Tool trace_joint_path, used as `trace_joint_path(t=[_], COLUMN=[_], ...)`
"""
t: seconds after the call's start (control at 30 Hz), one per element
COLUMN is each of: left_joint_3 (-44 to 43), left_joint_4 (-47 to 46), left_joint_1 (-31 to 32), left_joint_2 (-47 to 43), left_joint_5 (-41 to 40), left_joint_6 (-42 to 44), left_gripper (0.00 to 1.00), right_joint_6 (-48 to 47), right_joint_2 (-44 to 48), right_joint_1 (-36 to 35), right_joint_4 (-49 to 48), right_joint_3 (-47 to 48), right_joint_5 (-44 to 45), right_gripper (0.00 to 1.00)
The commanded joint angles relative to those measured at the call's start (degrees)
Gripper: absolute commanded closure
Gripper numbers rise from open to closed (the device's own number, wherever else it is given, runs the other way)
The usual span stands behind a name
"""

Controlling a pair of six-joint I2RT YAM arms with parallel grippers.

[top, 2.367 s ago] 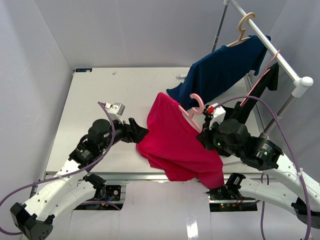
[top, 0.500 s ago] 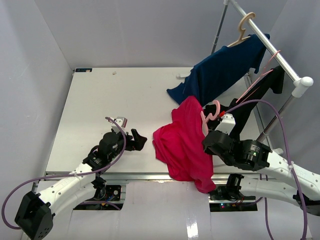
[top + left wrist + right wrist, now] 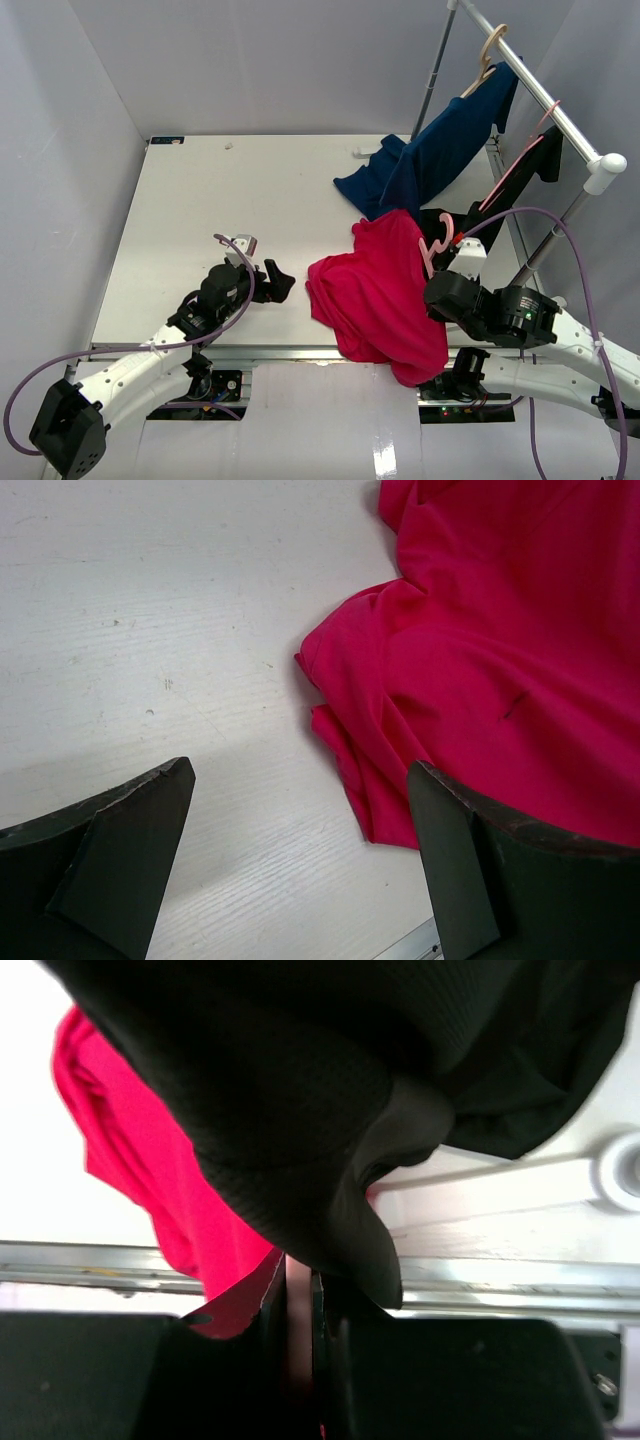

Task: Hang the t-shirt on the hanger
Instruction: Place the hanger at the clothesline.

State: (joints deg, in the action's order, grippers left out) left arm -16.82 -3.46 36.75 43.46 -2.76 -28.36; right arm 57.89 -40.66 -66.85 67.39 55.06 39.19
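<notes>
Arms bent low; left claw (image 3: 300, 768) spread beside t-shirt (image 3: 480, 660); right claw (image 3: 298, 1278) clamped on hanger (image 3: 298, 1340).

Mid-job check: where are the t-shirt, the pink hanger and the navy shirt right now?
t-shirt (image 3: 375, 300), top view, middle of the bunched red cloth.
hanger (image 3: 436, 243), top view, its curved pink hook.
navy shirt (image 3: 440, 150), top view, middle of the hanging blue cloth.

Right hand (image 3: 448, 260) and hanger (image 3: 436, 240) shifted right, t-shirt (image 3: 375, 295) dragged along, left hand (image 3: 275, 282) pulled back
</notes>
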Motion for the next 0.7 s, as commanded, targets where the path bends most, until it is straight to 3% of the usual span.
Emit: trace_joint_path(t=[0.0, 0.4, 0.67], left_joint_3=[-1.1, -1.02, -0.8], left_joint_4=[-0.71, -0.75, -0.75], left_joint_1=[0.43, 0.49, 0.61], left_joint_2=[0.43, 0.43, -0.39], left_joint_5=[0.12, 0.04, 0.09], left_joint_6=[0.63, 0.68, 0.68], left_gripper=[0.02, 0.02, 0.02], right_joint_6=[3.69, 3.6, -11.75], right_joint_2=[0.14, -4.83, -8.49], right_joint_1=[-0.26, -0.27, -0.25], right_joint_4=[7.06, 7.08, -9.15], right_joint_3=[3.71, 5.32, 7.15], right_joint_5=[4.24, 5.76, 1.03], right_gripper=[0.92, 0.92, 0.92])
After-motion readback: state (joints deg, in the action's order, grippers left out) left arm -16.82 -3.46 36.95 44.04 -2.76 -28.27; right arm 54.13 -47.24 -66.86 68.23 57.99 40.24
